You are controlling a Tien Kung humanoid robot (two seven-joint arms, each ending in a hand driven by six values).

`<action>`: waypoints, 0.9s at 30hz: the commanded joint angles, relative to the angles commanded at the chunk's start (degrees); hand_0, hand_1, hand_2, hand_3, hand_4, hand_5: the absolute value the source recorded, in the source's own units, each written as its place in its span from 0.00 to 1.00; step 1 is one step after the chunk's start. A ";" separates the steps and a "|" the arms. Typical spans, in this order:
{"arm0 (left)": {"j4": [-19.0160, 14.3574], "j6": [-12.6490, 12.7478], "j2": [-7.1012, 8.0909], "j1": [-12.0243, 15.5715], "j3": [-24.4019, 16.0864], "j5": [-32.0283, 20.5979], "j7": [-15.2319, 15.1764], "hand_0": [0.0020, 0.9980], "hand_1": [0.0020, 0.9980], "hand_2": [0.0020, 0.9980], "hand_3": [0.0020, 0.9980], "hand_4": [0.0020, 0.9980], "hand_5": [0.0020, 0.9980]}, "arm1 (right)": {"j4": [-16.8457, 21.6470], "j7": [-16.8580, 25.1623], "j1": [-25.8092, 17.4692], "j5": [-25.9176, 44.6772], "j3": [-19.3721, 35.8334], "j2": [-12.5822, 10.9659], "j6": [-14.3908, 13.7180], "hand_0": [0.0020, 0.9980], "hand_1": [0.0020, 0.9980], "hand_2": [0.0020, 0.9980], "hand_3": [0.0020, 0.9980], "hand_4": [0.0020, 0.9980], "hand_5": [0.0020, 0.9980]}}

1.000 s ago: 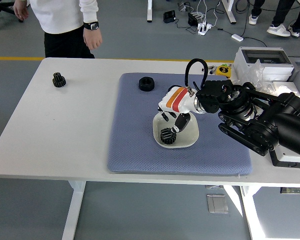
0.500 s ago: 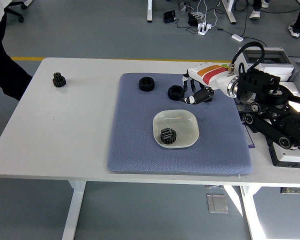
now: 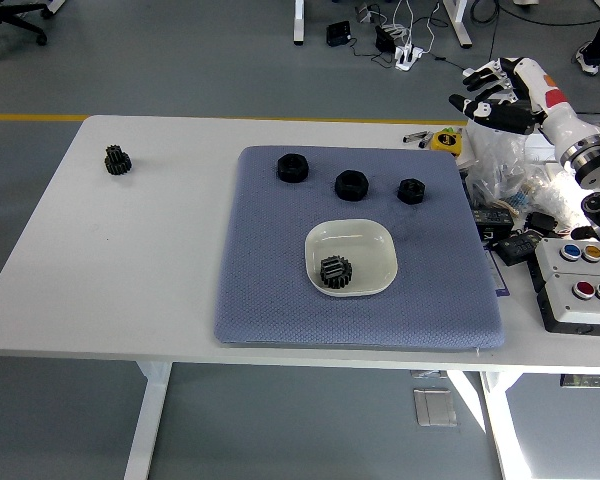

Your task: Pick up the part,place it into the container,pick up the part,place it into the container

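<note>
A white dish (image 3: 368, 245) sits mid-mat on the blue-grey pad (image 3: 280, 290) with one black gear (image 3: 335, 271) lying in its near-left part. Three black ring parts stand in a row on the pad's far side: one at the left (image 3: 293, 167), one in the middle (image 3: 351, 184), one at the right (image 3: 411, 190). Another black gear (image 3: 117, 159) rests on the bare table at the far left. My right hand (image 3: 492, 92) is raised at the table's far right, off the pad, fingers spread and holding nothing. The left arm is out of view.
Clutter lines the right edge: crumpled clear plastic (image 3: 500, 160), black cables (image 3: 510, 225), a box with coloured buttons (image 3: 585, 285) and a yellow tape measure (image 3: 444, 141). The white table (image 3: 130, 260) spreads out left of the pad.
My right hand has pulled up and back to the far right, away from the dish and pad. The right ring part now shows uncovered. The person at the far left has left the view.
</note>
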 joint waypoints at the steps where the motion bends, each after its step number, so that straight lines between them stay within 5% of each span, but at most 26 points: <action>1: 0.01 0.00 -0.04 0.03 0.00 -0.04 -0.01 0.63 0.63 0.62 0.56 0.62 0.54 | 0.30 0.42 -0.82 2.61 1.07 -0.55 0.37 0.50 0.62 0.69 0.64 1.00 0.69; 2: 0.03 0.01 -0.08 0.07 0.00 -0.12 -0.02 0.63 0.63 0.62 0.56 0.62 0.54 | 0.55 0.80 -1.70 4.84 2.14 -1.12 0.81 0.50 0.62 0.69 0.64 1.00 0.69; 3: 0.06 0.01 -0.15 0.16 0.04 -0.25 -0.05 0.63 0.63 0.62 0.56 0.62 0.54 | 0.73 1.25 -2.96 7.45 3.60 -1.86 1.55 0.66 0.70 0.76 0.81 1.00 0.77; 8: 0.06 -0.05 -0.35 0.48 0.01 -0.28 0.08 0.63 0.63 0.62 0.56 0.62 0.54 | -0.21 2.29 -6.68 19.37 7.61 -3.48 4.72 0.66 0.70 0.76 0.81 1.00 0.77; 9: 0.06 -0.10 -0.38 0.53 0.00 -0.16 0.13 0.63 0.63 0.62 0.56 0.62 0.54 | -0.51 2.52 -7.38 21.60 8.27 -3.79 5.55 0.99 0.87 0.89 0.97 1.00 1.00; 17: 0.06 -0.07 -0.60 0.67 0.01 -0.29 0.17 0.63 0.63 0.62 0.56 0.62 0.54 | -0.21 1.34 -13.00 40.40 12.47 -6.04 12.05 0.94 0.86 0.88 0.95 1.00 1.00; 20: 0.04 -0.05 -0.58 0.63 0.20 -0.41 0.10 0.63 0.63 0.62 0.56 0.62 0.54 | 1.07 -0.71 -15.85 38.39 15.60 -6.67 13.14 0.94 0.86 0.88 0.95 1.00 1.00; 21: 0.05 -0.05 -0.58 0.63 0.22 -0.41 0.08 0.63 0.63 0.61 0.56 0.62 0.54 | 1.88 -1.12 -16.78 37.27 16.45 -6.89 13.06 0.86 0.83 0.84 0.89 1.00 1.00; 27: 0.11 0.04 -0.71 0.64 0.33 -0.65 -0.07 0.63 0.63 0.62 0.56 0.62 0.54 | 8.31 -2.27 -23.83 27.77 22.54 -6.98 10.73 0.84 0.82 0.83 0.88 1.00 1.00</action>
